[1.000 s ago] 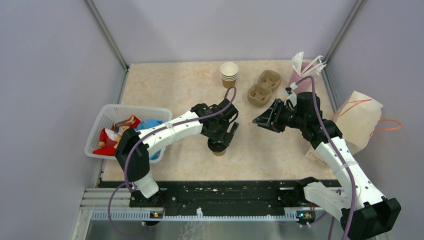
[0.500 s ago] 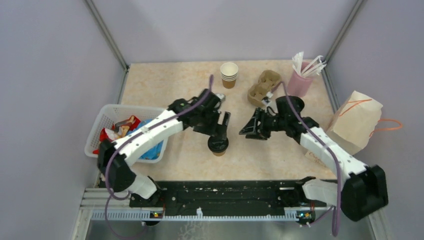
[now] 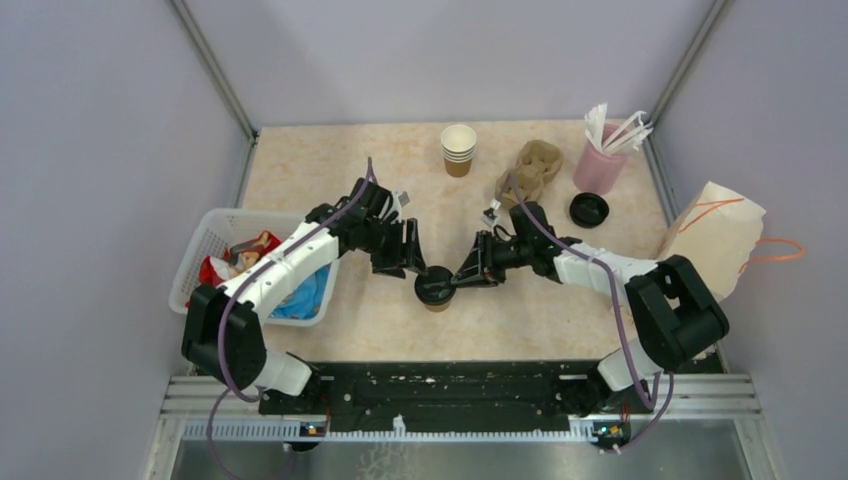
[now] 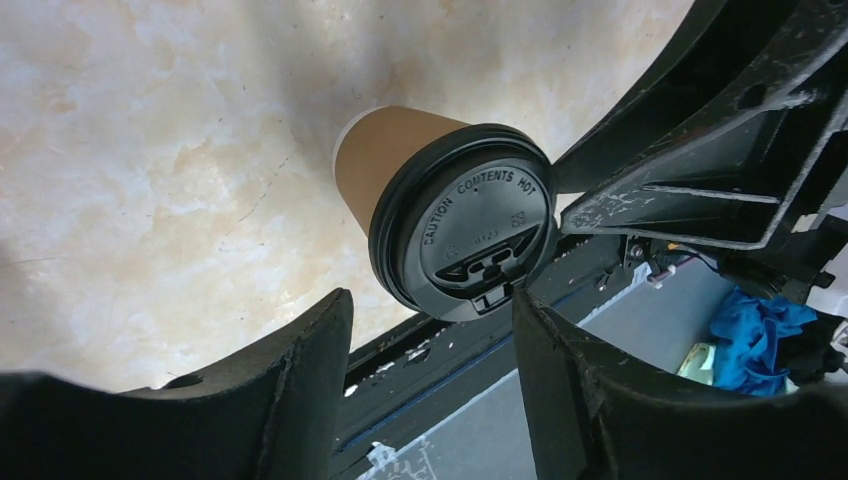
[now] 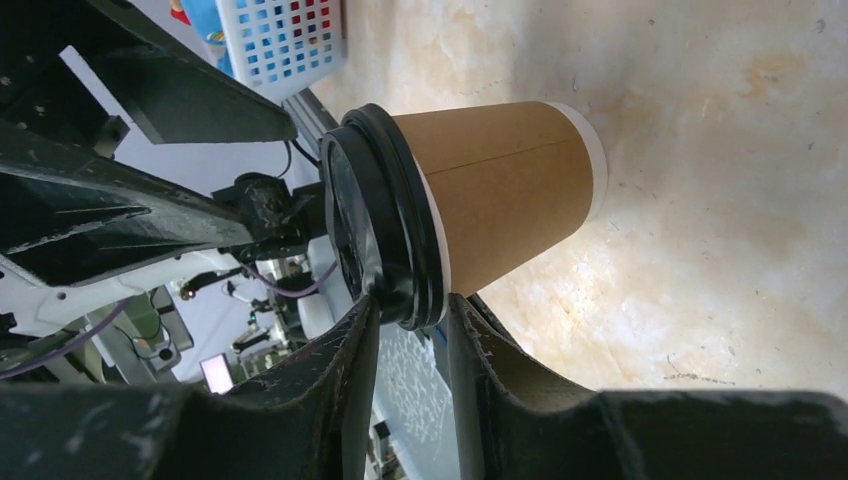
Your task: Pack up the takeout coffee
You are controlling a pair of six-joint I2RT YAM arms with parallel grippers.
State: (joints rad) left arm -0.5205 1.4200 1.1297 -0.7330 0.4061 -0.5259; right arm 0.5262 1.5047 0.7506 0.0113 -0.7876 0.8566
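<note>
Top external, position: lidded coffee cup [image 3: 435, 290] upright on the worktop [image 3: 330, 170] near its front edge, between left end effector [image 3: 412, 260] and right end effector [image 3: 465, 274]
Top external, remainder: spare black lid [image 3: 589, 209] lying beside pulp carrier [image 3: 527, 173]; stacked open cup [image 3: 458, 149] at the back, not yet lidded
Left wrist, state: fingers spread apart, holding nothing, cup ahead of the gap
Left wrist, axis: long axis vertical, lid [image 4: 485, 232] uppermost, base on the worktop
Right wrist, state: two fingers narrowly apart at the lid rim [image 5: 400, 290], seemingly pinching it; firm contact unclear
Step, as judged: lid just seated, still being worked on
Next move, as judged: further work on the lid, cup kept standing on the worktop
</note>
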